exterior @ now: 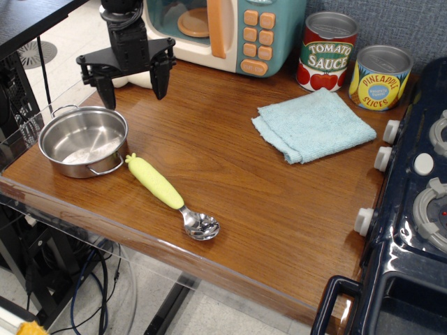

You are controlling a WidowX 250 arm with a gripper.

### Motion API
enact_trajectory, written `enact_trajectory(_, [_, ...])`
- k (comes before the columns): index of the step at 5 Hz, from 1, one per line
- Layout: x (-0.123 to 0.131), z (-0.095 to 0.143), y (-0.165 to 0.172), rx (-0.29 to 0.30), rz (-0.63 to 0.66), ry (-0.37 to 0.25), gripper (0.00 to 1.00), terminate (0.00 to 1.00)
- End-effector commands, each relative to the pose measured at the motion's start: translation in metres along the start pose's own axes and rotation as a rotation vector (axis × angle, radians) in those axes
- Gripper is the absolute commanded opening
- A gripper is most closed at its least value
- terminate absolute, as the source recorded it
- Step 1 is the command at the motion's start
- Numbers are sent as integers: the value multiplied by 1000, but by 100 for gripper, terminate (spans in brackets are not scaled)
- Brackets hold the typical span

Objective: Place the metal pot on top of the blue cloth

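Observation:
The metal pot (84, 141) sits empty at the table's left front corner, its two wire handles showing. The blue cloth (312, 124) lies flat at the right, in front of the two cans. My gripper (133, 92) hangs open just above and behind the pot, one black finger near the pot's far rim and the other to its right. It holds nothing.
A steel spoon with a yellow-green handle (170, 195) lies right of the pot. A toy microwave (230, 28) stands at the back, with a tomato sauce can (327, 52) and a pineapple can (379, 77) beside it. A toy stove (419, 188) borders the right side.

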State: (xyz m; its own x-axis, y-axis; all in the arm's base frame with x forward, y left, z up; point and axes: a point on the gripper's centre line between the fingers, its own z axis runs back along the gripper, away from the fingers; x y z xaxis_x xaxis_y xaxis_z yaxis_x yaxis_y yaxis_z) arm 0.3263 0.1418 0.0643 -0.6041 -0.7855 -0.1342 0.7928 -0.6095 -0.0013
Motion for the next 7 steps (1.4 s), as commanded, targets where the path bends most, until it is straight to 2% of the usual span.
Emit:
enact_trajectory(1, [2, -4, -26, -102, 41, -43, 100, 0])
enact_trajectory(3, [8, -28, -21, -137, 14, -96, 100, 0])
enact_trajectory(4, [8, -28, -20, -127, 10, -72, 0, 0])
enact_trajectory(6, [-1, -10, -26, -93, 43, -24, 0, 0])
enact_trajectory(7, [-7, -6, -28, -135, 52, -1, 0, 0])
